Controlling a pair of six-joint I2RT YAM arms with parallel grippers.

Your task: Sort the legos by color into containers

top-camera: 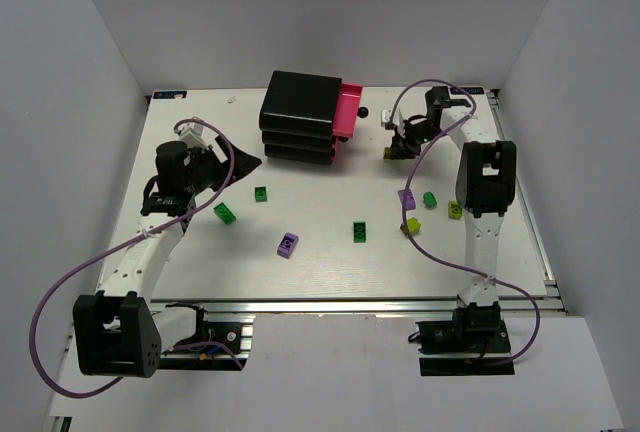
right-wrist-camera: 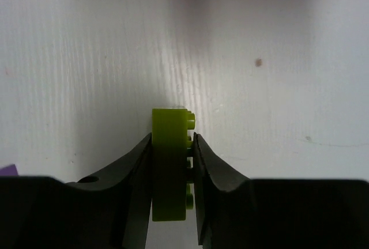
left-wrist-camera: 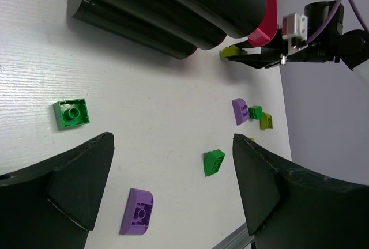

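Held brick [right-wrist-camera: 170, 165]: lime-yellow, studs sideways, pinched between the right fingers [right-wrist-camera: 136, 171].
Drawers [top-camera: 348, 109]: magenta, top one open, beside those fingers.
Loose bricks [top-camera: 288, 244]: green, purple, lime, scattered nearer.

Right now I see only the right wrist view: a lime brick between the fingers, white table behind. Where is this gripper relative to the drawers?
Observer: The right gripper with its lime brick is to the right of the black cabinet, on the side the drawer fronts face.
Operator: Is any drawer open?
Observer: Yes, the top pink drawer is pulled out; the two below look shut.
Operator: And the other arm?
Observer: The left gripper is open and empty, to the left of the cabinet.
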